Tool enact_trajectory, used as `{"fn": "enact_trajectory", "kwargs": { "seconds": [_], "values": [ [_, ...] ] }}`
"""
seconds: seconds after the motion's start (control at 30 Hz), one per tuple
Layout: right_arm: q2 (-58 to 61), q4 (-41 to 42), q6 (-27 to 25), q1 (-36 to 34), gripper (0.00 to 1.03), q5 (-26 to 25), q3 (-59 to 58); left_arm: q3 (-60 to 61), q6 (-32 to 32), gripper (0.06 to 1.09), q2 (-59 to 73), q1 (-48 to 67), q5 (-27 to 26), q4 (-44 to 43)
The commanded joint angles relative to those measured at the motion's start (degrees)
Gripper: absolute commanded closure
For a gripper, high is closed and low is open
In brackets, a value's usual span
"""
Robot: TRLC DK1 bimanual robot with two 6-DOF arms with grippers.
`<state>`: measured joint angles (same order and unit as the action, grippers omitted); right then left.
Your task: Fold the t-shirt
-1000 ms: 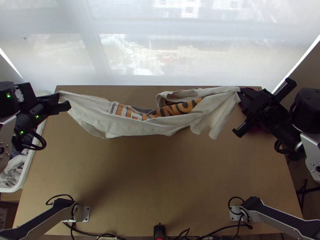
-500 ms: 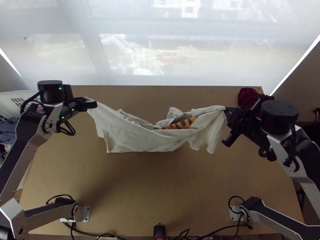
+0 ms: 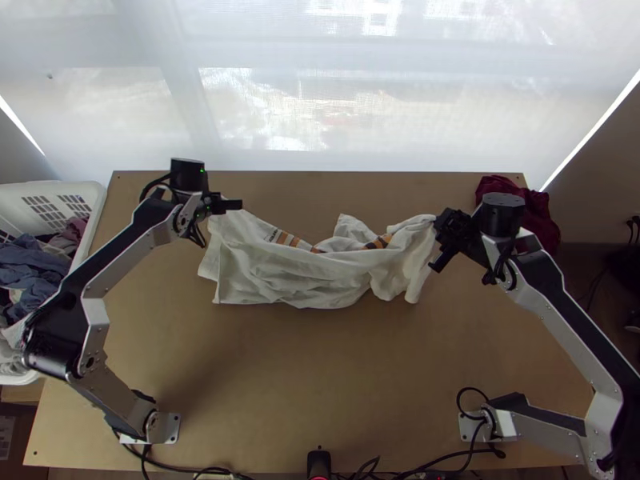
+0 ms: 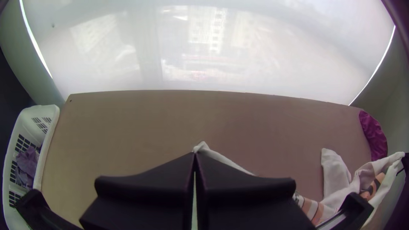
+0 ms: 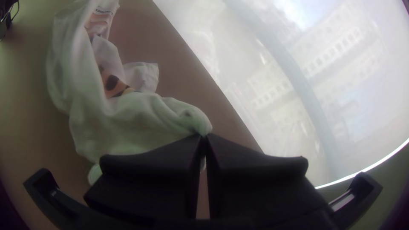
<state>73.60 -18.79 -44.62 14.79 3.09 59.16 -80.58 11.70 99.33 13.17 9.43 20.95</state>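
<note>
The white t-shirt (image 3: pixel 296 276) with an orange and black print hangs bunched between the two grippers, sagging in the middle over the table's far half. My left gripper (image 3: pixel 227 205) holds its left end; in the left wrist view a white cloth tip pokes out at the closed fingertips of the left gripper (image 4: pixel 194 154). At the shirt's other end is my right gripper (image 3: pixel 445 227). The right wrist view shows the right gripper (image 5: pixel 205 137) shut on a gathered bit of the t-shirt (image 5: pixel 123 119). Whether the lower edge touches the table I cannot tell.
A white laundry basket (image 3: pixel 94 210) with clothes stands at the table's left edge. Dark red cloth (image 3: pixel 538 210) lies at the far right corner. Bare tabletop (image 3: pixel 320 376) spreads on the near side of the shirt. A translucent screen (image 3: pixel 320 96) stands behind the table.
Both grippers have moved closer together, the left one rightward and the right one leftward and also somewhat nearer the table's near side. The shirt has gone from stretched to slacker and more bunched.
</note>
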Motion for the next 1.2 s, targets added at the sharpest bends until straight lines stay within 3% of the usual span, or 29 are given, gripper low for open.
{"fn": "enact_trajectory", "kwargs": {
  "seconds": [0.0, 0.17, 0.23, 0.3, 0.37, 0.47, 0.57, 0.6, 0.7, 1.17],
  "values": [
    [7.1, 6.7, -0.1, -5.5, 1.0, 0.9, -1.7, -9.6, -1.1, 1.05, 12.4, 2.4, 3.8, -6.7],
    [7.5, 6.7, 0.2, -8.6, 1.0, 0.9, -2.9, -19.7, 0.2, 1.05, 19.1, 3.4, 3.8, -5.7],
    [7.5, 6.7, 0.1, -9.7, 1.0, 0.9, -3.1, -21.4, 0.4, 1.0, 21.0, 4.0, 3.8, -5.0],
    [7.7, 7.0, 0.1, -10.1, 1.0, 0.9, -2.8, -21.7, 0.4, 0.87, 22.3, 4.6, 3.7, -4.2],
    [7.8, 7.3, 1.1, -10.3, 1.0, 1.0, -2.3, -21.8, 0.3, 0.68, 23.5, 5.1, 2.3, -1.4],
    [7.9, 7.6, 2.6, -10.1, 0.77, 1.0, -2.4, -22.5, -0.8, 0.38, 24.0, 5.3, -0.1, 5.0],
    [7.8, 7.6, 4.9, -9.7, 0.53, 0.9, -2.9, -26.1, -3.8, 0.17, 24.4, 4.8, -0.4, 16.1],
    [7.7, 7.6, 5.5, -9.6, 0.45, 0.9, -3.2, -27.2, -4.6, 0.16, 24.4, 4.3, -0.4, 19.9],
    [6.9, 7.6, 7.1, -9.4, 0.06, 0.9, -4.0, -25.8, -4.1, 0.16, 22.0, 1.4, -4.5, 24.1],
    [-0.5, 5.4, 8.8, -9.2, 0.05, 0.4, -7.5, -29.1, -4.1, 0.16, 25.6, 1.0, -8.2, 28.0]
  ]
}}
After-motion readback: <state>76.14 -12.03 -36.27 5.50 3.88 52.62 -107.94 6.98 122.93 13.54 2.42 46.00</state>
